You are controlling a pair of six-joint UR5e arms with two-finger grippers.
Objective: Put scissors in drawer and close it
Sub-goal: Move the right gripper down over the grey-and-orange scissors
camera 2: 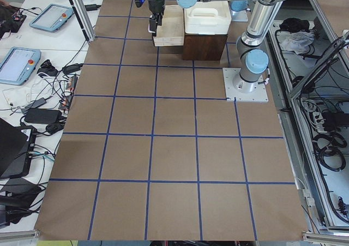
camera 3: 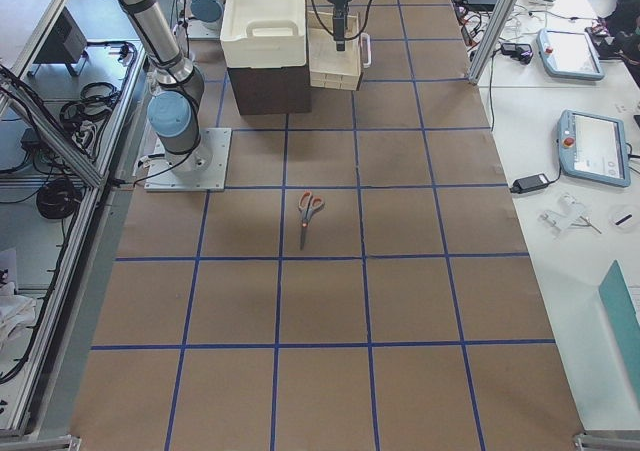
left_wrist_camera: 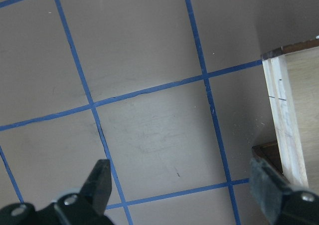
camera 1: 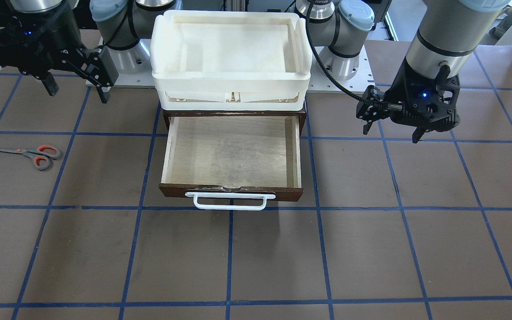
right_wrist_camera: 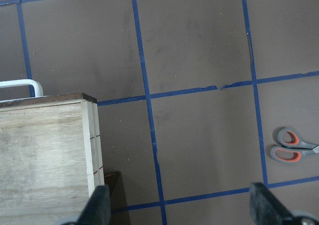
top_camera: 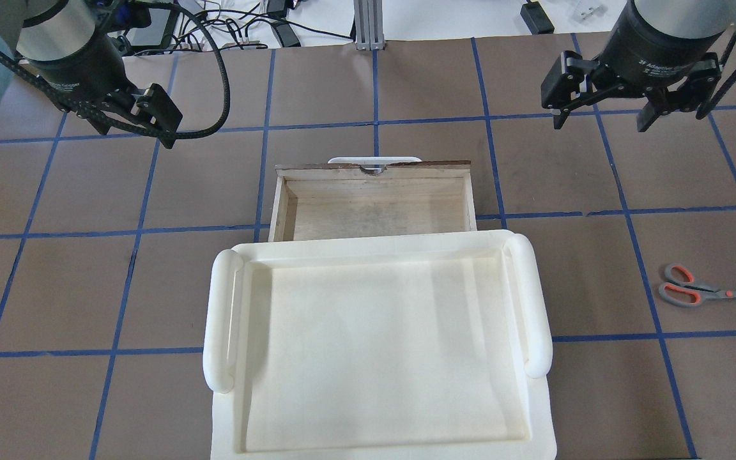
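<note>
The scissors (camera 1: pixel 31 155) lie flat on the brown table mat on my right side, closed, with grey and orange-red handles. They also show in the overhead view (top_camera: pixel 694 292) and the right wrist view (right_wrist_camera: pixel 291 147). The drawer (camera 1: pixel 231 191) stands pulled out and empty, its white bar handle (camera 1: pixel 229 201) facing away from me; it also shows from overhead (top_camera: pixel 374 169). My right gripper (camera 1: pixel 78 94) (top_camera: pixel 601 122) is open and empty, above the mat between drawer and scissors. My left gripper (camera 1: pixel 391 134) (top_camera: pixel 151 124) is open and empty on the drawer's other side.
A white plastic tray (top_camera: pixel 221 319) sits on top of the dark brown cabinet (camera 3: pixel 268 86) that holds the drawer. Blue tape lines grid the mat. The arm bases (camera 1: pixel 340 58) stand behind the cabinet.
</note>
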